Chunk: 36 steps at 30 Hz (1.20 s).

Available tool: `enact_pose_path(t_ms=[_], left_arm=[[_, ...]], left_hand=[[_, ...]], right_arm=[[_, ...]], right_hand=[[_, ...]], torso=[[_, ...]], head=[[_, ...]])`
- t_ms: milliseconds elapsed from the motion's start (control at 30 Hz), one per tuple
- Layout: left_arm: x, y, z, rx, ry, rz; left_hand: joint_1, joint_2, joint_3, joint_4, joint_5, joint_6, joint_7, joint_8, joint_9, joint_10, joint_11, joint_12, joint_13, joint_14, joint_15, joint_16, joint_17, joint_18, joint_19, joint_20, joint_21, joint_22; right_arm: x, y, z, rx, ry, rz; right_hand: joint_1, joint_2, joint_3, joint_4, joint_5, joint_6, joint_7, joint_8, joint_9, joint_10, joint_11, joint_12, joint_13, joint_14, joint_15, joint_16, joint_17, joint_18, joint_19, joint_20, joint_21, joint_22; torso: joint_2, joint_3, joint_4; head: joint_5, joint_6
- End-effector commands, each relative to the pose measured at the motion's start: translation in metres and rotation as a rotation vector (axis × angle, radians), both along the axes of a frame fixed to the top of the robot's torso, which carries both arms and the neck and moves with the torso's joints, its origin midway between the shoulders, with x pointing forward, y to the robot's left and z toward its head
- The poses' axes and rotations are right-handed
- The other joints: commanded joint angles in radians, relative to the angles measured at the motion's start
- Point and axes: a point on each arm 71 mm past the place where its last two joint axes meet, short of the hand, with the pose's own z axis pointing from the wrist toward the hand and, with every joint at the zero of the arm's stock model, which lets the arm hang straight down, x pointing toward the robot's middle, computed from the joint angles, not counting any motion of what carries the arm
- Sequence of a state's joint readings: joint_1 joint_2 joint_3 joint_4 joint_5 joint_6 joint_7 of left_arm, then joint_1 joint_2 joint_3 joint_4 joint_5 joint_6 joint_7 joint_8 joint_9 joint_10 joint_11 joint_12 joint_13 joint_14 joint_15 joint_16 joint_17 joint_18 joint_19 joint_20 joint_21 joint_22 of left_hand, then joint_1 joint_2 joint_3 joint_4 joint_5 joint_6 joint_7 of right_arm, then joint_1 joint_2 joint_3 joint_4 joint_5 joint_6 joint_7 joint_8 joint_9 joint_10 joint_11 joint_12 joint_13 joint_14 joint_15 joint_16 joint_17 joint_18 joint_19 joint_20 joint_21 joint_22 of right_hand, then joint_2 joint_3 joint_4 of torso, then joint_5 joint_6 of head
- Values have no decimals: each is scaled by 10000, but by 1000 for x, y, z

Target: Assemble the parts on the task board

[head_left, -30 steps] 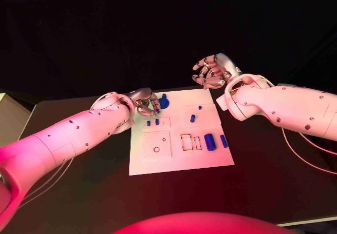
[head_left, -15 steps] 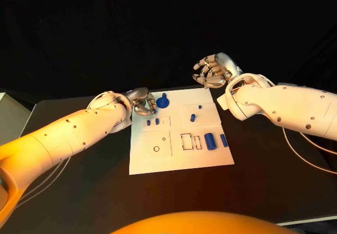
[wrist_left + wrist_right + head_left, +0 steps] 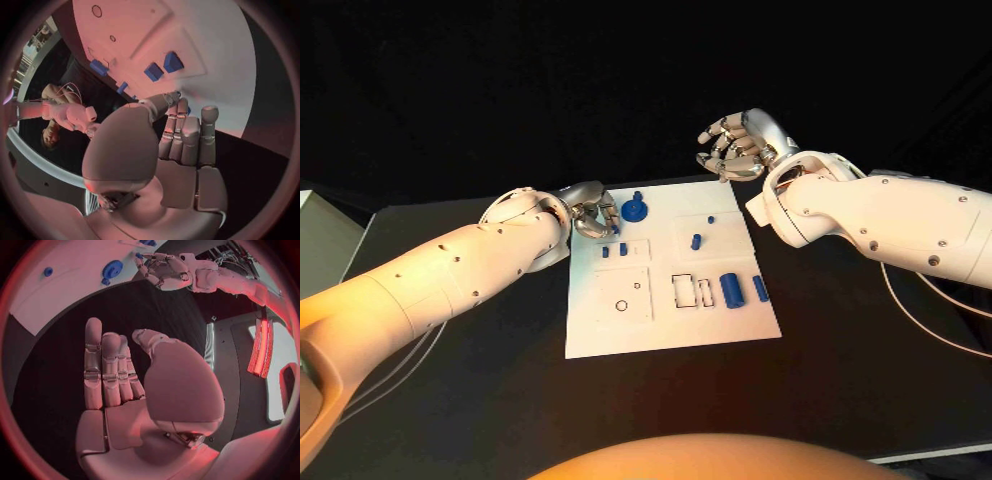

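The white task board [image 3: 668, 325] lies mid-table, also seen as the board [image 3: 187, 35] in the left wrist view. A round blue part [image 3: 635, 209] with a short stem sits at its far left corner. My left hand [image 3: 593, 211] hovers just left of that part, fingers loosely bent, a small blue part between them. The right wrist view shows a gap between the round part [image 3: 112, 267] and the left hand [image 3: 165, 270]. My right hand [image 3: 740, 143] hangs raised over the board's far right corner, empty, fingers bent [image 3: 103, 365]. Two blue cylinders [image 3: 731, 290] lie at the right.
Small blue parts [image 3: 613, 250] lie just nearer than my left hand, seen closer as blue blocks [image 3: 164, 66]. Another small part [image 3: 697, 241] sits mid-board. Outlined slots [image 3: 684, 291] and a ring mark [image 3: 622, 306] are on the near half. Black table [image 3: 848, 380] surrounds the board.
My left hand has drawn back a little to the left, so the round blue part now shows whole on the board. My right hand has hardly moved.
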<state>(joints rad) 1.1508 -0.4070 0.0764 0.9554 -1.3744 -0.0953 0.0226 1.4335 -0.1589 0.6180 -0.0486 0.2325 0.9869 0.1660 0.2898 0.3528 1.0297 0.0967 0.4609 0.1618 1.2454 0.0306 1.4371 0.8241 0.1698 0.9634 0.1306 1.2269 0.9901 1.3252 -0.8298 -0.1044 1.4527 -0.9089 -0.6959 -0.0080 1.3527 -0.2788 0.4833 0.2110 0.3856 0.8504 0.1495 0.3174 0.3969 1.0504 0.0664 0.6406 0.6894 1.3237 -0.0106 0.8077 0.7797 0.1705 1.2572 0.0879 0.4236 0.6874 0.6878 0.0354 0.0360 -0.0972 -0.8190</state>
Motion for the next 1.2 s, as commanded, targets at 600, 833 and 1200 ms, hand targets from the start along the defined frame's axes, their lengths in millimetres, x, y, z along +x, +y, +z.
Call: enact_pose_path(t_ms=[600,833,1200], left_arm=[[0,-5,-1,162,164,-117],[-1,-8,-2,148,219,-155],[0,-8,-5,381,502,-141]], left_hand=[[-90,28,23,-61,57,48,-1,-55,6,70,22,-37,5,87,7,7,-1,-140,71,11,68,11],[-94,33,24,-63,54,56,0,-63,4,82,22,-53,3,112,6,12,41,-146,97,10,80,30],[-94,41,26,-68,49,67,-9,-71,3,103,17,-66,5,71,5,-10,-72,-149,108,9,85,37]], right_arm=[[0,1,1,5,-130,72],[0,1,1,5,-127,80],[0,1,0,4,-117,79]], right_hand=[[-68,-10,4,-64,54,6,69,34,13,-71,20,-60,-8,-45,-3,-55,-14,116,79,9,-33,-9],[-68,-10,4,-64,54,6,69,34,13,-71,20,-60,-8,-45,-3,-55,-14,116,79,9,-33,-9],[-68,-10,4,-64,54,6,69,34,13,-71,20,-60,-8,-45,-3,-55,-14,116,79,9,-33,-9]], torso=[[7,-4,1],[1,3,-1],[6,-3,2]], head=[[-3,-3],[-10,-17],[-31,-28]])
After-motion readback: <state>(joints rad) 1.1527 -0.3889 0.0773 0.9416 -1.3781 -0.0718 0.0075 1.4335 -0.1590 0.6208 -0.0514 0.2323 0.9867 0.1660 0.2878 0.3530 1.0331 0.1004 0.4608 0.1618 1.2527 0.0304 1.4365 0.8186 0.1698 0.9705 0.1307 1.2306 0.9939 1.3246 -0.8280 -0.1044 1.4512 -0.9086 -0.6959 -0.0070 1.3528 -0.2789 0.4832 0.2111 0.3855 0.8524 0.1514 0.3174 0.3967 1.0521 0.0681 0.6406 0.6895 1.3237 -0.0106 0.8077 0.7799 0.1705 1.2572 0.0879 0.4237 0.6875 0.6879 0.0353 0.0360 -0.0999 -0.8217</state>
